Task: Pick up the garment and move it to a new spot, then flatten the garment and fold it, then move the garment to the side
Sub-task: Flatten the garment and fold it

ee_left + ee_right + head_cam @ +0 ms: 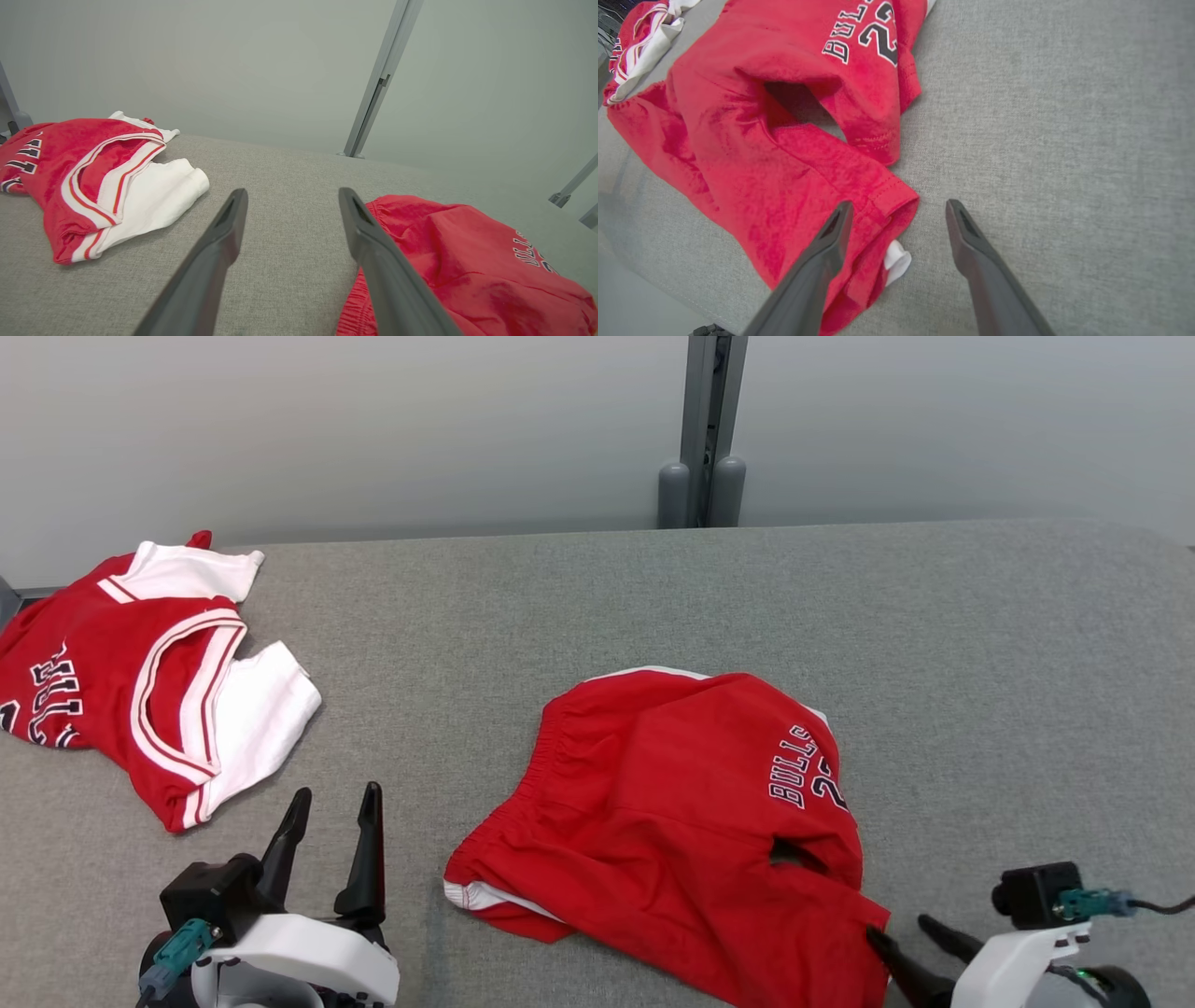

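While the red-and-white jersey [121, 681] is lying crumpled at the upper left of the head view, well apart from the task garment, a grey metal post [705, 429] is standing at top centre behind the grey fabric table [980, 644]. The red shorts [672, 803] are lying rumpled at lower centre, with the waistband toward frame left and the "BULLS" print toward the right. The left gripper [338, 793] is hovering at lower left with its fingers spread wide, holding nothing; the shorts are lying just right of it. The right gripper [898, 927] is sitting at lower right, fingers apart and gripping nothing. In its wrist view, one finger is overlapping the shorts' leg hem and the other is over bare table.
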Available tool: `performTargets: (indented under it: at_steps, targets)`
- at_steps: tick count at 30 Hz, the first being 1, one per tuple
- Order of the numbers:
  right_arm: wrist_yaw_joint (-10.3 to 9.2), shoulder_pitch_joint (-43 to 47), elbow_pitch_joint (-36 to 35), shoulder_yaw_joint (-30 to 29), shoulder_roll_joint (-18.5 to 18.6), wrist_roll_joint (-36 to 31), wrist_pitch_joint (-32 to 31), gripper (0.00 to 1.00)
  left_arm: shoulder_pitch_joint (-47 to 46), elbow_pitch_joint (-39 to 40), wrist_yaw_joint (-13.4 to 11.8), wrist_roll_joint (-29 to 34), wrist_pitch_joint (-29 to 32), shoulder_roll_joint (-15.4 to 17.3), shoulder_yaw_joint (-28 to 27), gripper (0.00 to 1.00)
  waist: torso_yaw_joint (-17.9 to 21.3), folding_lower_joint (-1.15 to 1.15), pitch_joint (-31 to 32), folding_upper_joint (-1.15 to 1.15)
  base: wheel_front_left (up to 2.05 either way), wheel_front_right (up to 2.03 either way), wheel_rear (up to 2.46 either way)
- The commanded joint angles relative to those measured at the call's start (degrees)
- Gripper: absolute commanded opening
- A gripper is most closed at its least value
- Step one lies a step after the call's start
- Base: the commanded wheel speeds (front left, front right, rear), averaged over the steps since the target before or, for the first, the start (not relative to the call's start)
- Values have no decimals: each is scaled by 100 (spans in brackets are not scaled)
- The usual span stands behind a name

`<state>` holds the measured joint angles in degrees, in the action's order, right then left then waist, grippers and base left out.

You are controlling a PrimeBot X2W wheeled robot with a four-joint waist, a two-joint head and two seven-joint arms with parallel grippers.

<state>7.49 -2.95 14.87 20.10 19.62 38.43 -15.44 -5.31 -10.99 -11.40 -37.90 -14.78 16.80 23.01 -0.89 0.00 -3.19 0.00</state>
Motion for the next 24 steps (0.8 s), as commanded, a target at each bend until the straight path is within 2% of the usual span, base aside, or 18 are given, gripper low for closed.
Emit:
performTargets:
  at_steps: [1,11,12,13,14,24]
  targets:
    - [1,31,16,1,-34,16,-61,100,-91,-15,12,0,-5,11,-5,100,2,0,-2,0,0,0,0]
    - [1,-139,351,226,-211,76,-370,100,-175,-45,23,11,7,-9,51,100,-135,0,-80,0,0,0,0]
    - [1,-144,372,250,-213,88,-378,80,-178,-50,24,7,5,-6,48,100,-150,0,-83,0,0,0,0]
    - [1,-158,385,268,-209,97,-367,48,-184,-53,27,4,4,-7,50,100,-165,0,-84,0,0,0,0]
    - [1,-191,386,304,-196,110,-317,0,-192,-62,28,-1,1,-10,53,100,-185,0,-82,0,0,0,0]
    - [1,-396,116,378,-66,180,207,0,-152,-85,3,-24,-7,3,50,100,-144,0,-39,0,0,0,0]
